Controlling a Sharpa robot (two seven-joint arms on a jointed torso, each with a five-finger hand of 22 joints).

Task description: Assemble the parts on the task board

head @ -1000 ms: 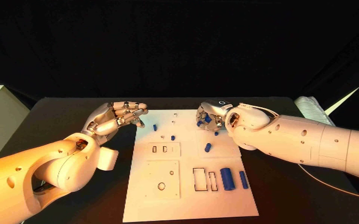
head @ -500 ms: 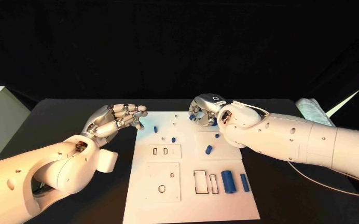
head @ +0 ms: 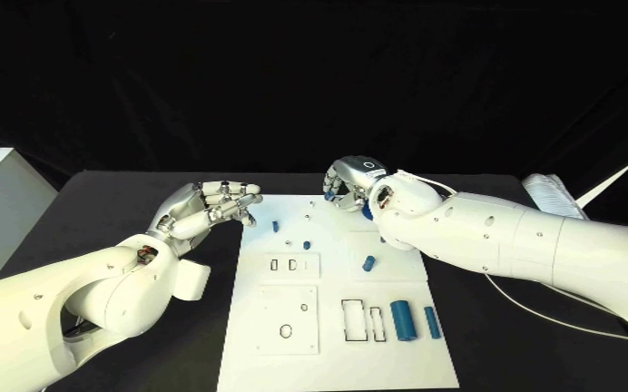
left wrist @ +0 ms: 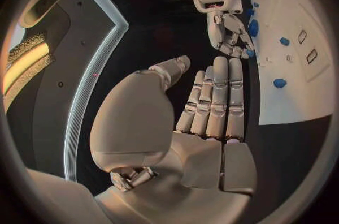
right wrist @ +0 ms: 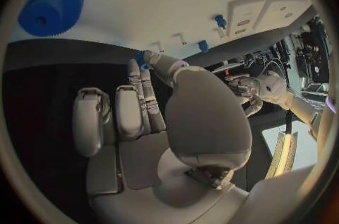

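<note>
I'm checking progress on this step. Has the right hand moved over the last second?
Yes. The right hand has travelled toward the far edge of the task board and slightly toward the robot's left, holding a small blue part.

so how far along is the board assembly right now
Early. A couple of small blue parts seem to stand on the task board, though whether seated is unclear. The right hand pinches a small blue piece at the far edge. The two blue cylinders lie loose; the left hand holds nothing.
</note>
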